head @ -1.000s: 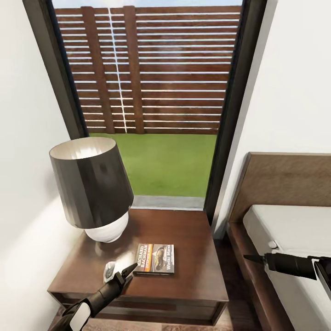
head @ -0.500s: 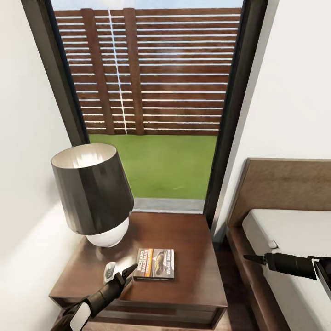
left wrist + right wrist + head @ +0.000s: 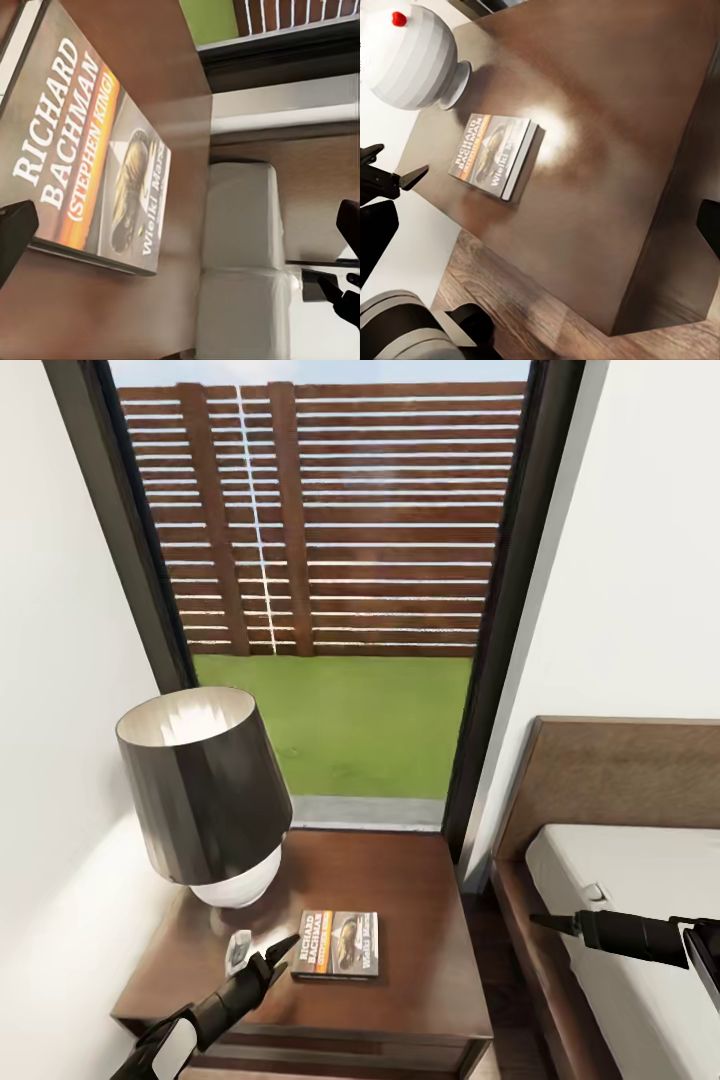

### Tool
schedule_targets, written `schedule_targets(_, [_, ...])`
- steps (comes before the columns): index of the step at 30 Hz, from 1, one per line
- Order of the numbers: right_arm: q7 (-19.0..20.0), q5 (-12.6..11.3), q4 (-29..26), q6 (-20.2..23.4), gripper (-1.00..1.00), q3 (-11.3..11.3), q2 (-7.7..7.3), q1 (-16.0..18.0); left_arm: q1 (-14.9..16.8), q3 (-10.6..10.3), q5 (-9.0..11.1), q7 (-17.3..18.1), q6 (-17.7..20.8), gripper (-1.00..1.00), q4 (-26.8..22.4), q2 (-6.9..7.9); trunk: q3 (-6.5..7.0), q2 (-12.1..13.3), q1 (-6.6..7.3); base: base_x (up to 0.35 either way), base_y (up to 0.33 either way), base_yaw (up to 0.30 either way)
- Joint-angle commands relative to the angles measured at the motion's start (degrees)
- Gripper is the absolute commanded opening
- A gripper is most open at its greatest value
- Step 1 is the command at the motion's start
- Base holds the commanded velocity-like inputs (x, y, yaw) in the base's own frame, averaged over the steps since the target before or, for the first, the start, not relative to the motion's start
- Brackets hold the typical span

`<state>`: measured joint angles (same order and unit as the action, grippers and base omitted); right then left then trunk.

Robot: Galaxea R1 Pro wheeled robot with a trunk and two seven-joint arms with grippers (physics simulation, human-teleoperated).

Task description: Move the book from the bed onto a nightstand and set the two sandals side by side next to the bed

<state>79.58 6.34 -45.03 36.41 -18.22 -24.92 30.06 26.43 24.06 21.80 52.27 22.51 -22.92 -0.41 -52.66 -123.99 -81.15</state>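
Observation:
The book [image 3: 337,945] lies flat on the dark wooden nightstand [image 3: 420,900], cover up, with white and orange bands and bold lettering; it is close up in the left wrist view [image 3: 90,157] and shows in the right wrist view [image 3: 495,154]. My left gripper [image 3: 280,950] hovers just beside the book's near-left corner, open and holding nothing. My right gripper [image 3: 545,923] is open too, held over the edge of the bed [image 3: 640,880], to the right of the nightstand. The sandals are out of view.
A lamp [image 3: 205,790] with a dark shade and white round base stands on the nightstand's left rear. A small pale patch [image 3: 238,950] lies near the left gripper. A tall black-framed window [image 3: 340,560] is behind, a white wall on the left, and the bed's headboard [image 3: 620,770] on the right.
The whole picture has slid slightly downward, so the camera has moved. The book stays in place on the nightstand and both grippers keep their poses.

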Motion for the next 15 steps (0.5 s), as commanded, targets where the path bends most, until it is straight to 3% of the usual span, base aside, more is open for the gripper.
schedule_targets(1, [0.49,0.60,-0.06,0.56,1.00,-0.24,0.05,0.06,0.02,0.20,0.17,0.11,0.51,1.00,-0.02,-0.03,0.13,0.39,0.23,0.000,0.000,0.000])
schedule_targets(15, [0.49,0.60,-0.06,0.50,1.00,-0.20,0.05,0.06,0.02,0.14,0.11,0.11,0.44,1.00,-0.02,-0.03,2.65,6.01,3.31,0.000,0.000,0.000])
